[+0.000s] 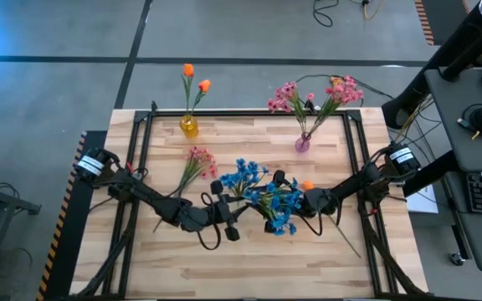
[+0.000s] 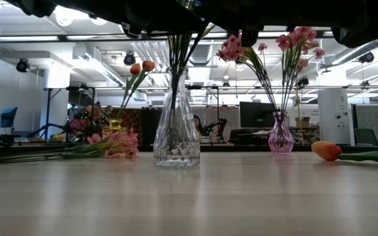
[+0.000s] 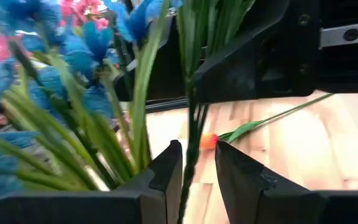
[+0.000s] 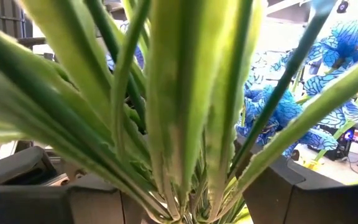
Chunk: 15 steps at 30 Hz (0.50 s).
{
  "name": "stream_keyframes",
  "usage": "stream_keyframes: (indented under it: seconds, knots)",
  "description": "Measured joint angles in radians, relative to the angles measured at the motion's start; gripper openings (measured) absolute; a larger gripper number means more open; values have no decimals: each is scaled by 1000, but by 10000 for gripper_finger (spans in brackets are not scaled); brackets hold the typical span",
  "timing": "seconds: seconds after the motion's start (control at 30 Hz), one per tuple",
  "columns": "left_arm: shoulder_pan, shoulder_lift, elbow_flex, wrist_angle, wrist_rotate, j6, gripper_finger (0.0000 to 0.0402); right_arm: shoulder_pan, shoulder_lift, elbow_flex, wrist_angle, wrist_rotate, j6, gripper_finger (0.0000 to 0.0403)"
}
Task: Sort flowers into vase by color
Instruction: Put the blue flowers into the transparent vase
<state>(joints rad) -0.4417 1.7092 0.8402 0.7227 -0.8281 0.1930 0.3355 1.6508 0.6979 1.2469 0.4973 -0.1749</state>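
Note:
A bunch of blue flowers (image 1: 262, 196) stands in a clear glass vase (image 2: 176, 139) at mid-table, its stalks (image 2: 179, 52) rising from the neck. The blossoms and grippers hide the vase from above. My right gripper (image 4: 179, 193) comes from the right, shut on the bunch's stalks. My left gripper (image 3: 199, 163) comes from the left, slightly open, with one thin stalk (image 3: 191, 149) between its fingers. Orange tulips (image 1: 195, 77) stand in a yellow vase (image 1: 189, 126), pink sprays (image 1: 316, 94) in a pink vase (image 1: 302, 144). My right gripper holds the blue flowers by the green stalks (image 4: 185, 143) above the vase's neck, several stalks and leaves bundled between its two fingers (image 4: 278, 186). It comes level from the table's right side, across the stalks. The bunch stands upright, its lower ends in the clear vase.
A pink spray (image 1: 196, 162) lies flat on the table left of the clear vase, stalk toward the near-left. A loose orange tulip (image 1: 307, 186) lies right of it, its stalk (image 1: 346, 236) running toward the near-right. A black frame (image 1: 145, 134) borders the tabletop.

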Motion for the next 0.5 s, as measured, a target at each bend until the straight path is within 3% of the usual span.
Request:
stream_keyframes:
  seconds: [0.5]
  knots:
    - [16, 26, 26, 0, 9, 9, 96, 0, 0, 0, 0, 0, 7, 206]
